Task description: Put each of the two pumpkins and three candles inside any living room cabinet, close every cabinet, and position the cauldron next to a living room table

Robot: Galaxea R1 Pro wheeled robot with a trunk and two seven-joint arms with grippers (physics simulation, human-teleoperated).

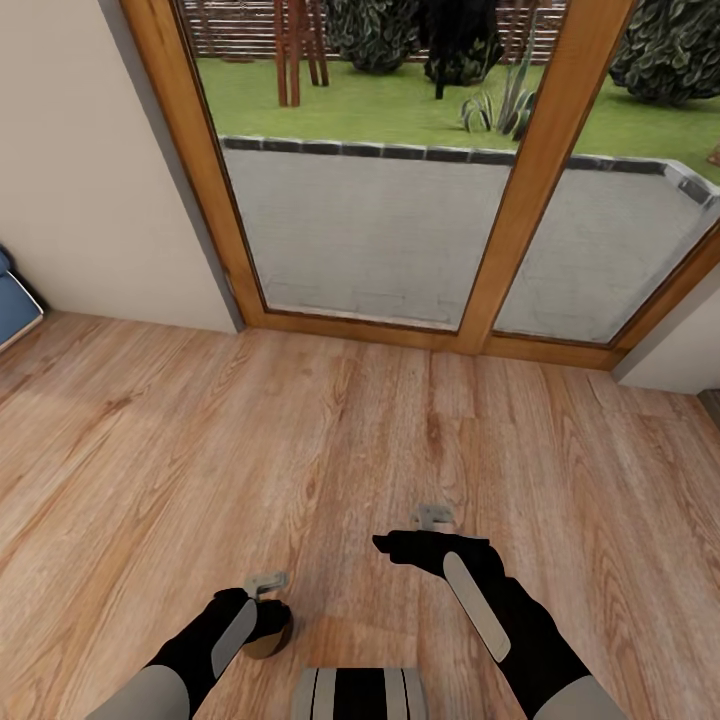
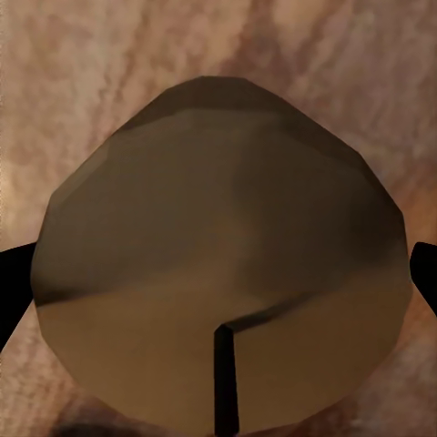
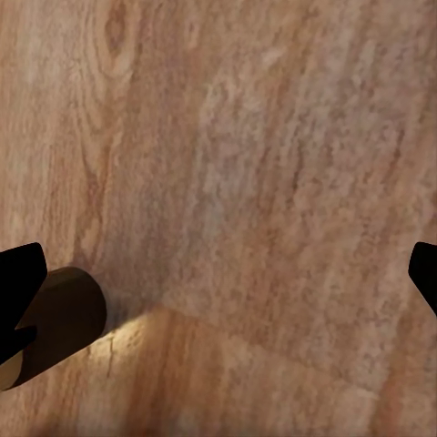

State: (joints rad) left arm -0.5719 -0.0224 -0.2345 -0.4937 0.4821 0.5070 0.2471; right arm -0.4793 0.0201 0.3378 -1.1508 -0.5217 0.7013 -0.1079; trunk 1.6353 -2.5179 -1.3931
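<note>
Head view: robot faces a glass patio door point(image 1: 400, 200) with a wood frame, bare wood floor point(image 1: 300, 420) in front, a blue cushion edge point(image 1: 15, 300) at far left. No cabinet or pumpkins here. Left gripper point(image 1: 265, 612) sits low near-left with a short, dark-looking cylinder at its tip, read as a candle point(image 1: 268, 632). Right gripper point(image 1: 425, 540) hangs near-right over bare floor, nothing in it.

Left wrist view: candle point(image 2: 218, 255) up close, flat round top facing the camera, dark wick line at its near edge. Black fingertips point(image 2: 14, 291) show at both sides of it, so the jaws look closed around the candle body, set about as wide as the candle.

Right wrist view: floor planks point(image 3: 255, 182), black fingertips point(image 3: 18, 282) at the two edges, jaws wide apart and empty. The candle point(image 3: 59, 319) shows from the side just past one fingertip, casting a shadow.

Handling judgement: candle likely light and stiff, wax-smooth so it could slip or twist in the jaws. Best hold is across the round side at mid-height, as now, moderate squeeze, kept upright while carried.
</note>
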